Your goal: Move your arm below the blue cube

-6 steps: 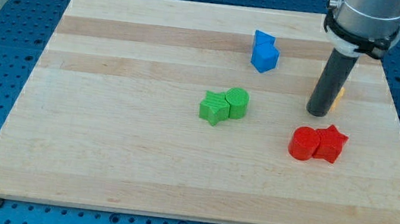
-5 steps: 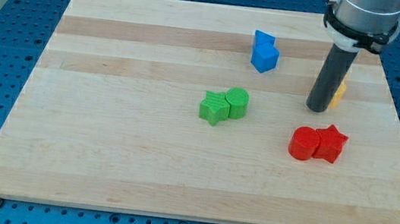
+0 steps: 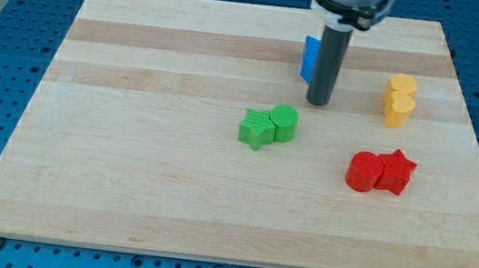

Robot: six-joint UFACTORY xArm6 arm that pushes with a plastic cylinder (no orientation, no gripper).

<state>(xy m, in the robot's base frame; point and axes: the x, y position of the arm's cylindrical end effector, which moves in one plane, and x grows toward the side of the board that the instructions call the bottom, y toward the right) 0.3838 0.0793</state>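
The blue cube [image 3: 309, 62] sits near the view's top middle of the wooden board [image 3: 129, 139], with a second blue block touching it just above; my rod hides most of both. My tip [image 3: 318, 102] rests on the board just below the blue cube, slightly to its right, close to it. I cannot tell if the rod touches the cube.
A green star [image 3: 257, 129] and a green cylinder [image 3: 284, 122] touch each other below and left of my tip. A red cylinder [image 3: 363, 172] and a red star [image 3: 395, 171] touch at lower right. Two yellow blocks [image 3: 398, 100] stand at the right.
My rod has moved left from beside the yellow blocks to just below the blue cube. The yellow blocks now show fully. No block has moved.
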